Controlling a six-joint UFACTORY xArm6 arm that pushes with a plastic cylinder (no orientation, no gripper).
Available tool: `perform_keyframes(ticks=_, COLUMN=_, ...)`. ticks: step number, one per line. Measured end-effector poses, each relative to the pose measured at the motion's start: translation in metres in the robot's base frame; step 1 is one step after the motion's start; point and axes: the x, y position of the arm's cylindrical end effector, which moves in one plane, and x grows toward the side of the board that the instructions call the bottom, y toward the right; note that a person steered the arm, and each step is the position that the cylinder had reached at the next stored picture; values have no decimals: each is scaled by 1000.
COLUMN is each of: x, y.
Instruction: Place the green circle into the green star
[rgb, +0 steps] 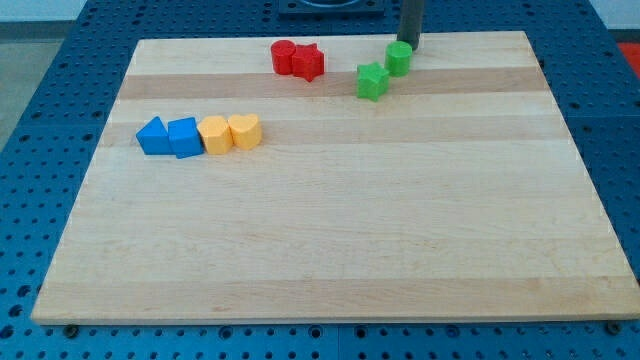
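Nearest the view's bottom, the wooden desk (330, 250) lies bare. Farther up and well to the view's left of my tip sits a touching row: a blue triangle (153, 136), a blue block (186, 137) of unclear shape, a yellow block (215, 134), and a yellow heart (245, 130). Farther still, the green star (373, 81) rests just below and left of my tip, beside the green circle (399, 58), the two near or barely touching. Left of them, two red blocks touch: a red circle (284, 56) and a red star (309, 62). My tip (409, 47) stands at the circle's upper right edge, apparently touching it. The arm carries no jaws, only the rod.
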Motion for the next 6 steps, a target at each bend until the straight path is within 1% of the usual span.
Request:
perform_keyframes(ticks=1, x=5, y=-2)
perform_keyframes(ticks=4, x=39, y=-12)
perform_keyframes(ticks=5, x=55, y=1)
perform_keyframes(ticks=6, x=81, y=25)
